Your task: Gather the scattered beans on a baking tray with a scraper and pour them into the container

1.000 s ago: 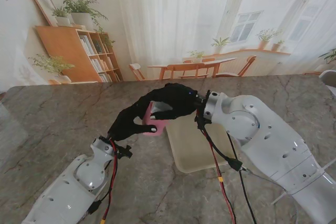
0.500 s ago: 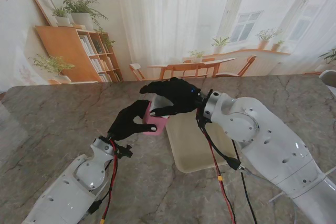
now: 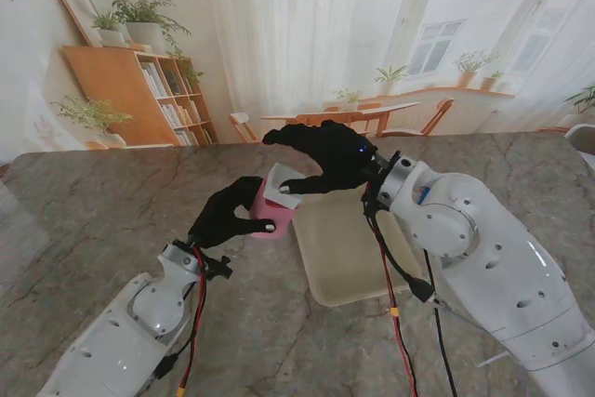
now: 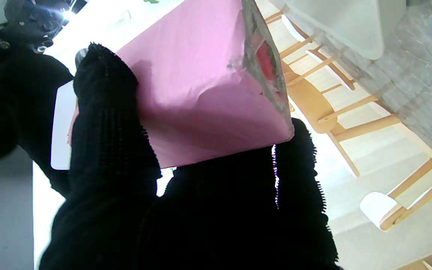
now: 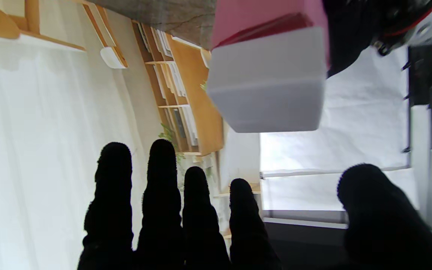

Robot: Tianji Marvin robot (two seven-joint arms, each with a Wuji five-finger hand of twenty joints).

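Overall, a grey-brown marbled table (image 3: pixel 112 230) fills the stand view, with both white arms rising from the near corners. A cream baking tray (image 3: pixel 339 253) lies flat on the table, just right of centre; its near corner and left edge are clear, while its far and right parts are hidden behind the right forearm. Any beans on the tray are too small to make out.

Right hand (image 3: pixel 325 157), black-gloved, hangs above the tray's far-left corner, palm turned toward the container. Its fingers (image 5: pixel 161 195) are extended and apart, thumb held wide of the other four, and they grip nothing. From the stand view the fingertips arch over the white piece without contact that can be confirmed.

Left hand (image 3: pixel 228 214), also black-gloved, is closed on the pink container (image 3: pixel 271 216), which is held off the table just left of the tray. The left wrist view shows the thumb on one pink wall and the other fingers against the opposite wall. The container is tilted, its mouth facing the right hand.

A white scraper (image 3: pixel 284 183) stands in the container's mouth, projecting toward the right hand. The right wrist view shows its broad white face against the pink rim, free of the fingers.
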